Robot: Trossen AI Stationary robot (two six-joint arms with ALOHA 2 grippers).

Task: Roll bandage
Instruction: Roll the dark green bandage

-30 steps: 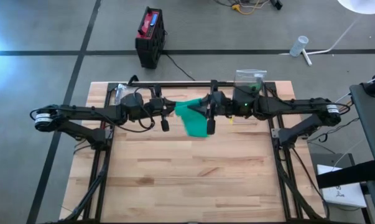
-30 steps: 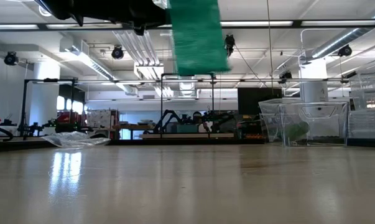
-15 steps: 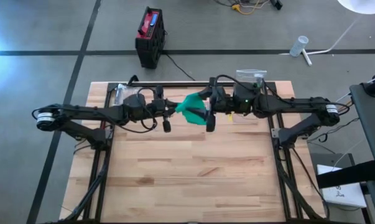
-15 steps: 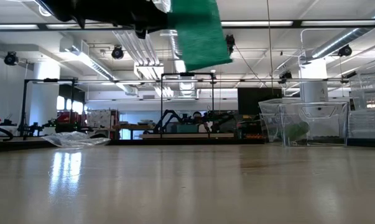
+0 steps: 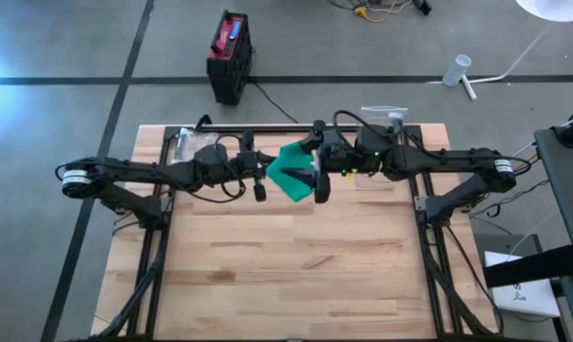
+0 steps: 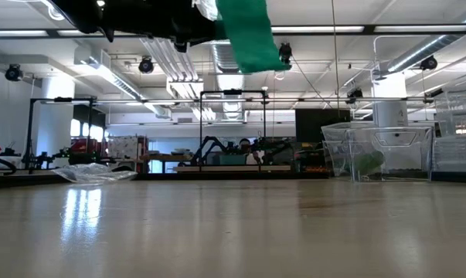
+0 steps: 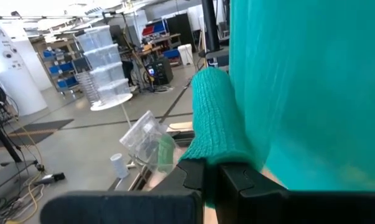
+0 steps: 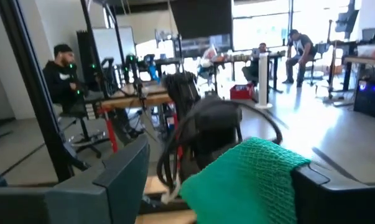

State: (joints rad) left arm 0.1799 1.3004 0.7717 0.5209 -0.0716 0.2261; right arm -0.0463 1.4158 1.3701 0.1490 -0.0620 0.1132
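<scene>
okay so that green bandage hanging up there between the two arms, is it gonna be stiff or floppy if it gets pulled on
Likely floppy: the green bandage hangs as a loose sheet from the shut left gripper and drapes between the right gripper's open fingers. Its open knit weave suggests some stretch. It looks light, held well above the table.

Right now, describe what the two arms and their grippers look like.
Both arms are dark, slender and jointed, mounted on black frames at the table's sides. Silver-white caps mark each shoulder joint. Loose black cables loop along both wrists. The right arm shows small green lights near its wrist. The left gripper and right gripper have matte black, blocky, flat-faced fingers.
</scene>
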